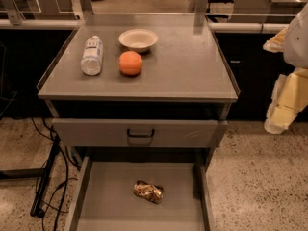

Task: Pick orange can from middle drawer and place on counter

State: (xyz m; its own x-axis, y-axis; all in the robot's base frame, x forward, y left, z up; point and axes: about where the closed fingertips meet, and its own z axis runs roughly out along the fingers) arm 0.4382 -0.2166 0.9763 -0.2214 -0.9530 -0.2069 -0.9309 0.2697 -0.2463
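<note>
The orange can [148,191] is a crumpled, shiny brown and gold object. It lies on its side on the flat bottom of the open middle drawer [103,203], near the middle. The counter [187,66] is the grey cabinet top above it, with a low raised rim. My gripper [278,119] hangs at the right edge of the view. It is off to the right of the cabinet, higher than the drawer front, and far from the can. It holds nothing that I can see.
On the counter stand a clear water bottle [92,55] lying on its side, a white bowl [138,39] and a round orange fruit [130,63]. A closed drawer front with a black handle [140,133] sits above the open drawer. Cables [48,177] run along the floor at left.
</note>
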